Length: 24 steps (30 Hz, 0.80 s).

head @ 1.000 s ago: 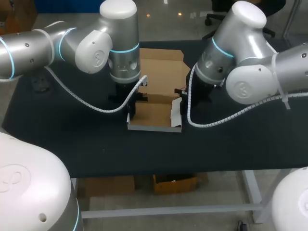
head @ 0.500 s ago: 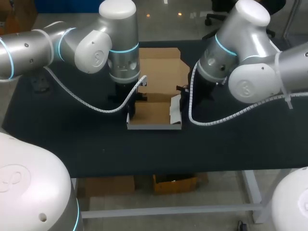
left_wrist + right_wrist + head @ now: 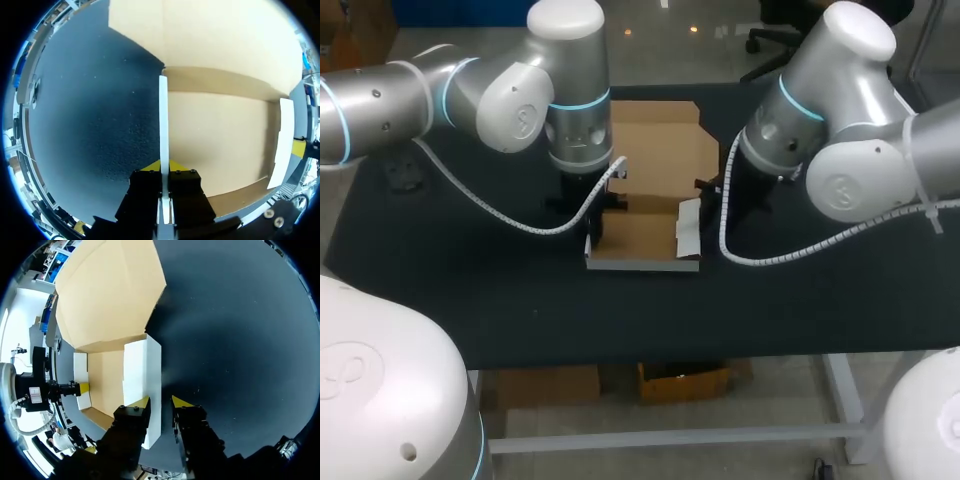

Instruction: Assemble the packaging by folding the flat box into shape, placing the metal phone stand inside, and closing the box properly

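Cardboard box (image 3: 640,236) sits mid-desk (image 3: 470,290), half formed, with its lid (image 3: 660,150) flat at 12 o'clock. My left tool (image 3: 163,167) pinches the 9 o'clock side wall (image 3: 163,125) upright. My right tool (image 3: 160,401) stands narrowly apart astride the 3 o'clock wall (image 3: 142,372), no grip. Step in hand: raising walls. Next, likely: square and lock that wall. Phone stand not seen.

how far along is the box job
Done: the box has both side walls folded up. In hand: left gripper pinches the left wall; right gripper straddles the right wall, fingers open. Left: the lid lies flat behind, no phone stand is in view, closing not begun.
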Each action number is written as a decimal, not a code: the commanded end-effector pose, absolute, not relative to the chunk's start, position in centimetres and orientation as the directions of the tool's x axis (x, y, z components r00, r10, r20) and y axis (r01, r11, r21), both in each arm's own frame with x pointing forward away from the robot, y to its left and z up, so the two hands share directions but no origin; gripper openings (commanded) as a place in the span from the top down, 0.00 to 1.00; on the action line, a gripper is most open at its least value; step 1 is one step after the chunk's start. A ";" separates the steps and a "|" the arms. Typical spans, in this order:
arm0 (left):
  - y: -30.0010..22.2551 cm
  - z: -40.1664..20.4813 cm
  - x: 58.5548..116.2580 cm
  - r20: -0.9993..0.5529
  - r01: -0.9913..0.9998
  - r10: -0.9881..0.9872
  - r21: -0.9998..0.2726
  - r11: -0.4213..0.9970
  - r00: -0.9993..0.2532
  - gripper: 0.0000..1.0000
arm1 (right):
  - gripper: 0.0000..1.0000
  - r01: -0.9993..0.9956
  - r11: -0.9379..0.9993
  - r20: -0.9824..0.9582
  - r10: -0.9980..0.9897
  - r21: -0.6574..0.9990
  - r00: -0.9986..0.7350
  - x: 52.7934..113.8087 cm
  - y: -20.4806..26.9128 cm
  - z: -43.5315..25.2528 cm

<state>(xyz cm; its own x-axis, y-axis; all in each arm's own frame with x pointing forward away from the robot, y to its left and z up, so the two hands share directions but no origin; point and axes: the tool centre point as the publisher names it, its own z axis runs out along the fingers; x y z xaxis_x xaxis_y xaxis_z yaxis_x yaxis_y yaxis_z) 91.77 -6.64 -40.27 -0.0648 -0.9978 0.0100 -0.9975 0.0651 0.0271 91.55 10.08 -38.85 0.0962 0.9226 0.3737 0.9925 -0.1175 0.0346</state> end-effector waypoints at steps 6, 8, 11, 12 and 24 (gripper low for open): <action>-6.8 -40.2 91.8 0.004 -0.998 -0.998 0.027 0.065 -0.065 1.00 | 0.76 0.990 -0.132 0.392 0.914 0.053 0.101 91.3 9.6 -38.1; -6.8 -40.2 91.8 0.004 -0.998 -0.998 0.027 0.065 -0.065 1.00 | 0.75 0.990 -0.132 0.397 0.913 0.058 0.099 91.3 9.7 -37.9; -6.8 -40.2 91.8 0.004 -0.998 -0.998 0.027 0.065 -0.065 1.00 | 0.75 0.990 -0.130 0.403 0.910 0.059 0.096 91.3 9.8 -37.8; -6.8 -40.2 91.8 0.004 -0.998 -0.998 0.027 0.065 -0.065 1.00 | 0.75 0.991 -0.117 0.414 0.906 0.059 0.083 91.3 9.9 -37.8; -6.8 -40.2 91.8 0.004 -0.998 -0.998 0.027 0.065 -0.065 1.00 | 0.75 0.999 -0.049 0.425 0.905 0.017 0.038 91.3 11.9 -39.2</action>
<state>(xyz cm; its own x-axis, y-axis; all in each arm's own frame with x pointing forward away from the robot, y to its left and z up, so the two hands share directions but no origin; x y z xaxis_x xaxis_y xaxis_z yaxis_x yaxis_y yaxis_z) 91.77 -6.74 -40.29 -0.0650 -0.9978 0.0092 -0.9975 0.0652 0.0274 90.57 11.37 -38.85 0.0395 0.9028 0.4283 0.9968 -0.0654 0.0461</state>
